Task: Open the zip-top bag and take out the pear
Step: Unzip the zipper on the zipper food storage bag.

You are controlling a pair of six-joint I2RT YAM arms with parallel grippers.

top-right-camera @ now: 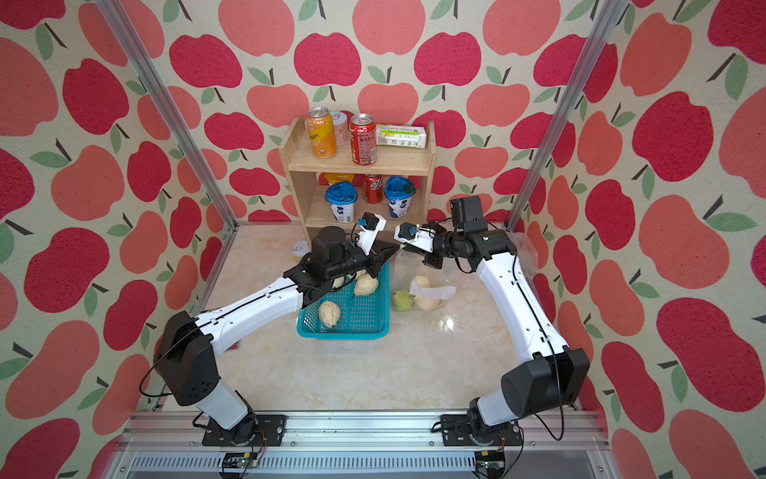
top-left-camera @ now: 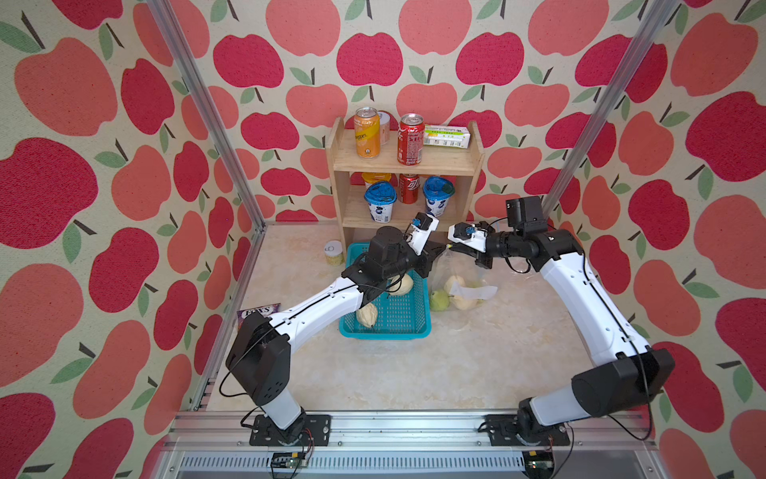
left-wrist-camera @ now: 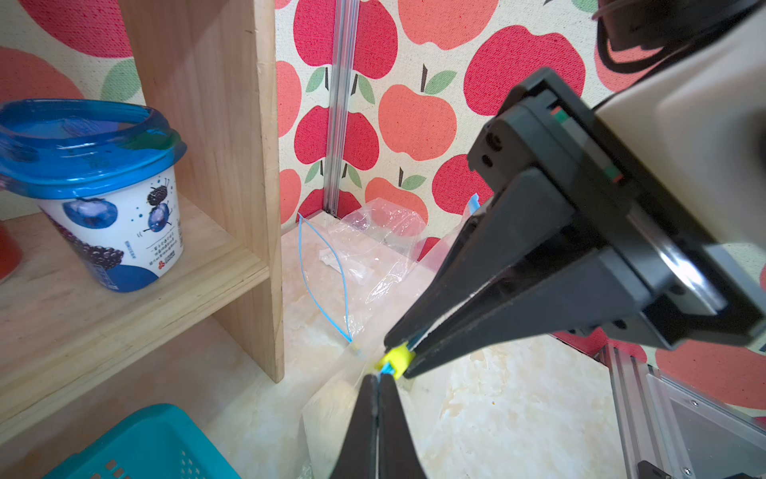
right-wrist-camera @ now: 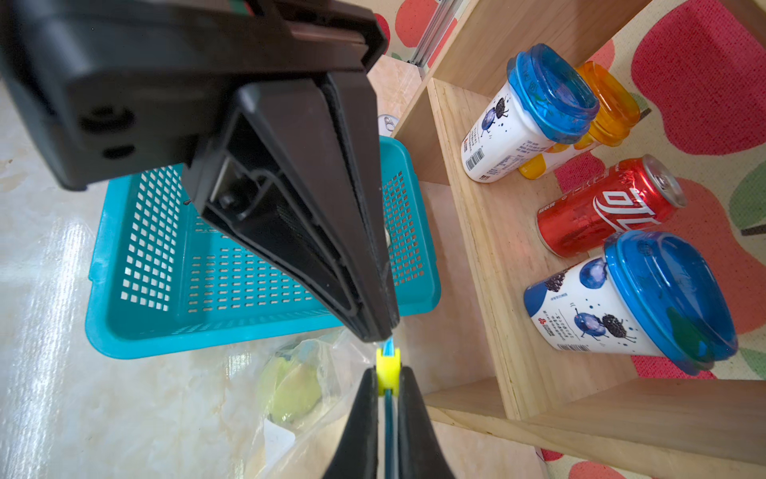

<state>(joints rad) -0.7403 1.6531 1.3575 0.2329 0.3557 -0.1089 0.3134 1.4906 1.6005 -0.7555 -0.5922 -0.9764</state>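
The clear zip-top bag [top-left-camera: 445, 269] [top-right-camera: 400, 271] hangs upright just right of the teal basket, with a green pear [top-left-camera: 438, 299] [top-right-camera: 402, 300] and pale pears [top-left-camera: 454, 285] resting in its bottom. My left gripper [top-left-camera: 440, 249] [left-wrist-camera: 378, 379] is shut on the bag's blue zip strip beside the yellow slider [left-wrist-camera: 396, 357] [right-wrist-camera: 388, 363]. Facing it tip to tip, my right gripper [top-left-camera: 452, 247] [right-wrist-camera: 388, 375] is shut on that slider. Both hold the bag's top edge above the table, in front of the shelf's foot.
The teal basket [top-left-camera: 385, 334] holds pale pears [top-left-camera: 367, 315] and lies partly under my left arm. A wooden shelf [top-left-camera: 408, 164] with cans and blue-lidded cups stands right behind the grippers. Another clear bag [left-wrist-camera: 373, 240] lies in the back right corner. A small can [top-left-camera: 333, 253] stands left of the basket.
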